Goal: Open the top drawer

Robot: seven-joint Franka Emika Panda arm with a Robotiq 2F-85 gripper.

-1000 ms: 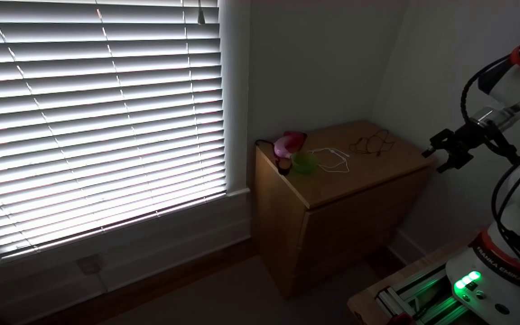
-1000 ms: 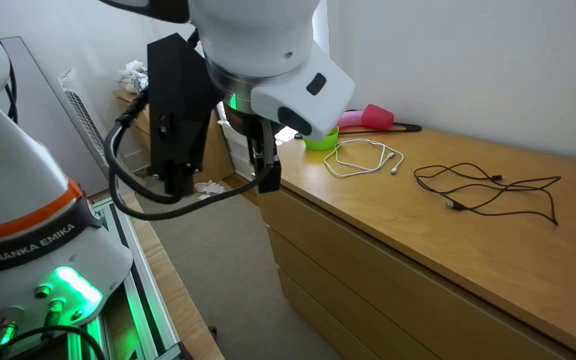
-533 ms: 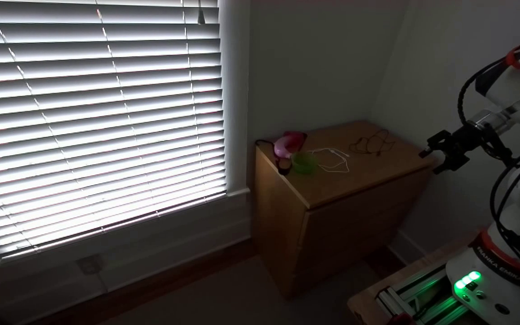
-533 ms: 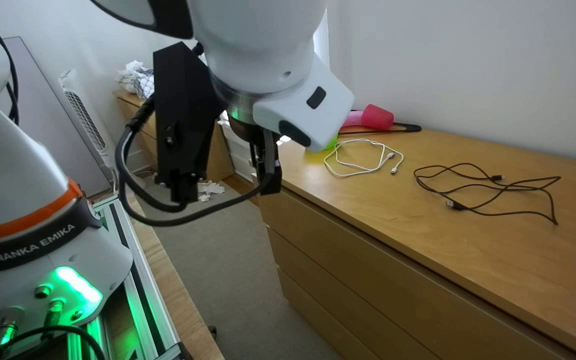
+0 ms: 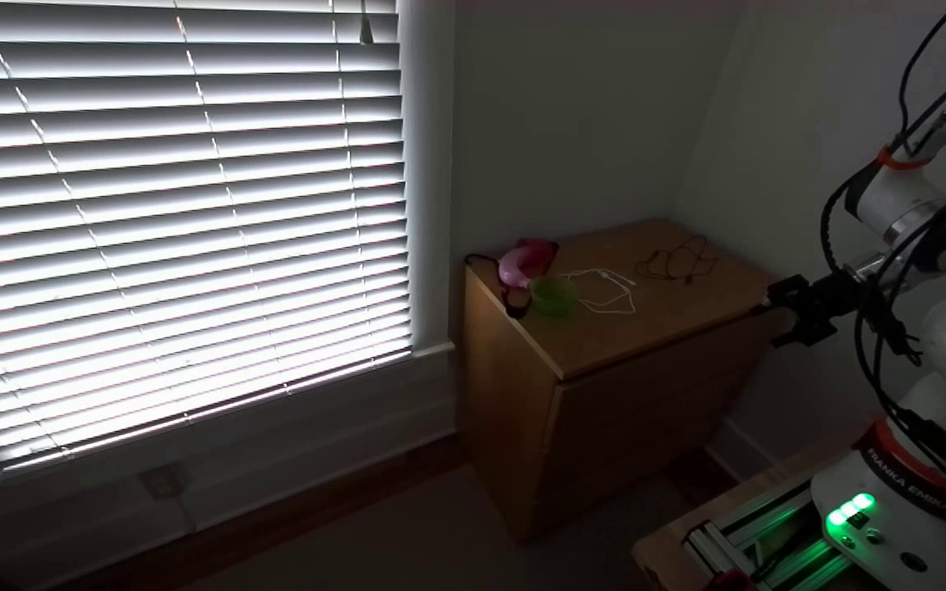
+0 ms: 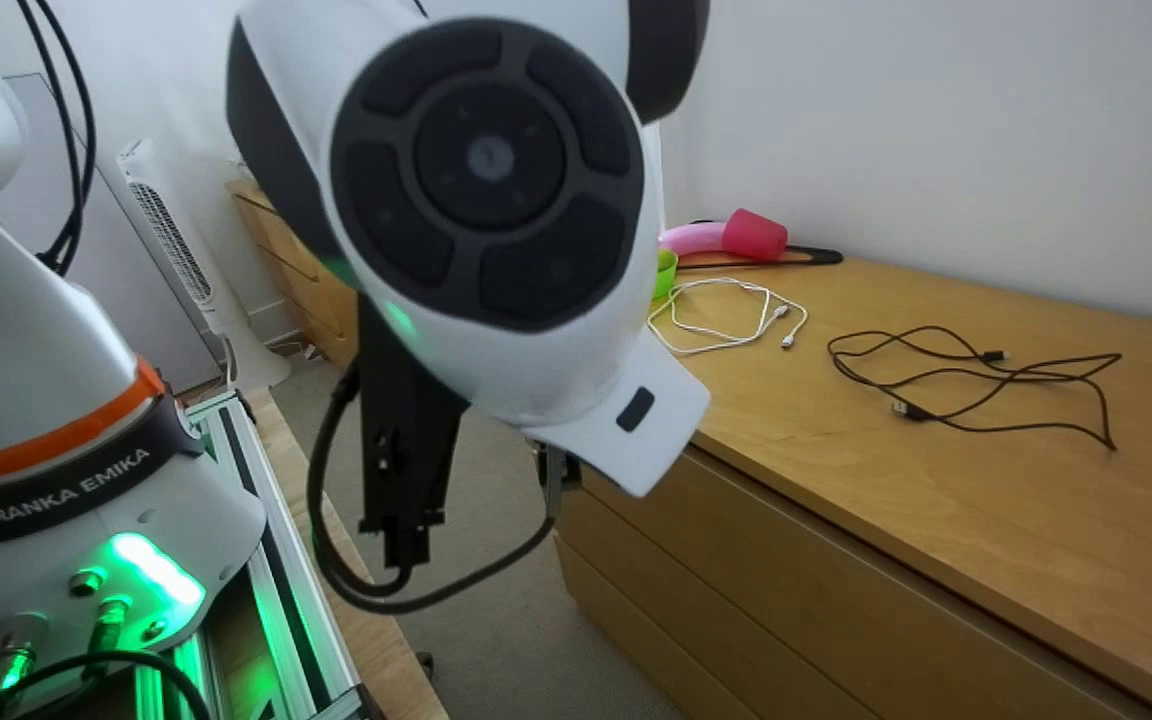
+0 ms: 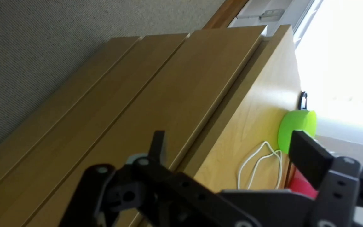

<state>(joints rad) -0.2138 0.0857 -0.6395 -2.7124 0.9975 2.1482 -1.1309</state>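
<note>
Wht cable (image 6: 736,341) btwn grn bowl (image 6: 665,275) & blk cable (image 6: 1014,374)

- Top drawer (image 7: 181,91): wide, flat front in plain light-brown wood; upper edge visible as a paler strip in the wrist view.
- State: closed; front aligned with the lower drawer fronts (image 7: 110,94).
- Pose: level, long edges horizontal.
- Location: uppermost tier of the dresser (image 5: 510,386), directly below the top panel (image 6: 936,490).

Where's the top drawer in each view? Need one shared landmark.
In an exterior view: top drawer, right of centre, dim.
In an exterior view: top drawer, lower right, partly behind the arm.
In the wrist view: top drawer, slanting through the middle.
Shared landmark: green bowl on the cabinet top.
</note>
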